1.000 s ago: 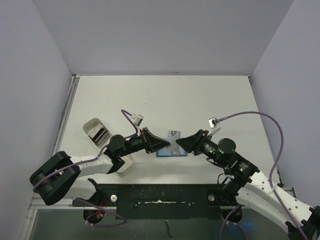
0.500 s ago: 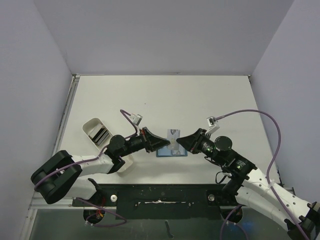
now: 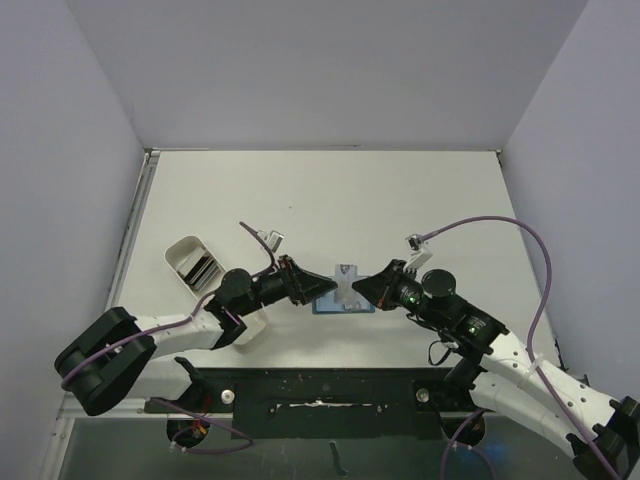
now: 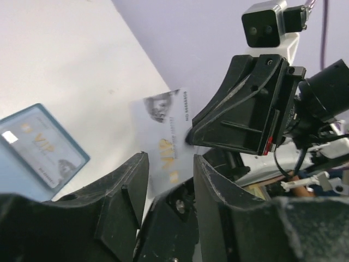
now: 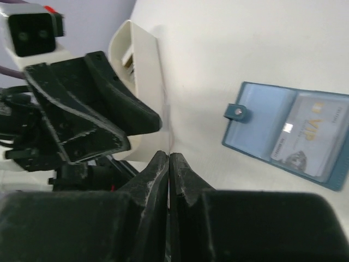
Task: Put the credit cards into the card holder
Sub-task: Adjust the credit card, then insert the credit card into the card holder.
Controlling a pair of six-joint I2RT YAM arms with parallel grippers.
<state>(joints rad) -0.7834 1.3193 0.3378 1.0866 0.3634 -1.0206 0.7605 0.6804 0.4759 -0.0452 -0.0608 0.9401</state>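
Pinching one credit card [image 4: 163,128] by its far edge, my right gripper [image 5: 169,159] is clamped tight on it, while my left gripper [image 4: 168,164] stands with fingers apart around the near end, gripping nothing. I'd call it a mid-air hand-over, so the right can angle the card into a pocket. It hangs well above the card holder [image 5: 256,123], which lies open on the desk [image 3: 300,200]. Counting: one card aloft, one VIP card [image 5: 311,136] already pocketed, more in the white tray [image 3: 182,246] that I can't number; one holder, one tray.
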